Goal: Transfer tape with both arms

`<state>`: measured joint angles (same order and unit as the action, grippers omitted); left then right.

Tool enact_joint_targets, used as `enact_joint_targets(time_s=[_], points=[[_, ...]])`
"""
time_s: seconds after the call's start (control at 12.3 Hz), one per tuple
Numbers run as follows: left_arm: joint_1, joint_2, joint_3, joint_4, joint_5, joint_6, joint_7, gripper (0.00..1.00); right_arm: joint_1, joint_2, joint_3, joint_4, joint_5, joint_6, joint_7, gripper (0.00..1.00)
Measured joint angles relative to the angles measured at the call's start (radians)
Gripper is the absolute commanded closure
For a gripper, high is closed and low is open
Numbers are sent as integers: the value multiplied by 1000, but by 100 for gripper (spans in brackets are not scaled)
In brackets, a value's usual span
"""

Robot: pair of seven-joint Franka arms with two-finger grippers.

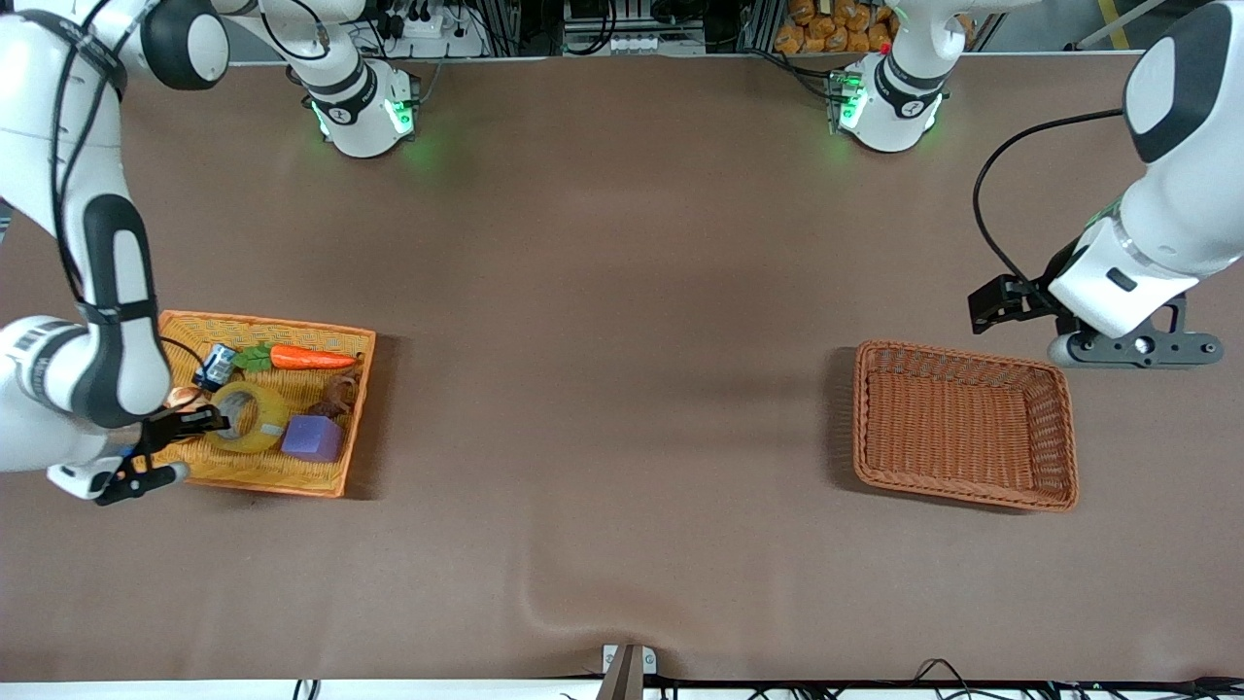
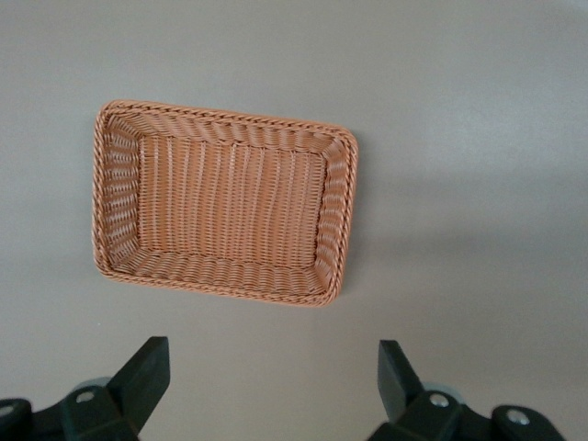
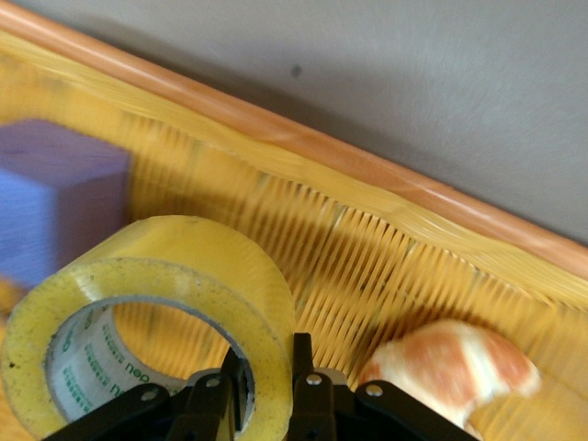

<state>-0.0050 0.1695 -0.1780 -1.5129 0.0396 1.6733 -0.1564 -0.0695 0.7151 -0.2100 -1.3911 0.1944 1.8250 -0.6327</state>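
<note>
Currently, your inventory reads as follows.
Tape [image 1: 246, 416]: yellow roll with a pale core, held by the right gripper just over the orange basket.
Right gripper [image 1: 216, 420]: rising with the tape from the orange basket; in the right wrist view you see its fingers [image 3: 308, 390] closed on the roll's wall, one inside the core and one outside.
Left gripper [image 2: 274, 381]: hanging in the air at the left arm's end of the table, beside the brown basket; you see its fingers wide apart with nothing between them. This arm waits.
Orange basket [image 1: 272, 333]: rectangular, woven, at the right arm's end of the table.
Carrot [image 1: 309, 358]: orange with a green top, lying along the basket's edge farther from the front camera.
Purple block [image 1: 312, 437]: in the orange basket.
Blue item [image 1: 216, 367]: small, in the orange basket next to the carrot's green end; you cannot tell what it is.
Brown basket [image 1: 1061, 437]: woven, rectangular, at the left arm's end of the table; nothing lies in it.
Table [image 1: 622, 389]: brown cover, with the two baskets well apart on it.
</note>
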Motion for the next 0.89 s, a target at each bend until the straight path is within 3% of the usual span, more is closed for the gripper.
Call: enact_joint_targets(time_s=[0.24,0.41,0.65,0.89], points=[[-4,0,-1,1,0,0,-8,0,52,-109,23,75,12,-163,-11,100],[-3,4,1,-1,0,0,-8,0,151,-132,81,90,40,-201,-8,100],[-4,19,0,-3,0,12,-16,0,338,-98,186,88,57,-50,3,100],[-34,71,-3,-11,-2,70,-109,0,558,-34,190,87,56,190,9,100]])
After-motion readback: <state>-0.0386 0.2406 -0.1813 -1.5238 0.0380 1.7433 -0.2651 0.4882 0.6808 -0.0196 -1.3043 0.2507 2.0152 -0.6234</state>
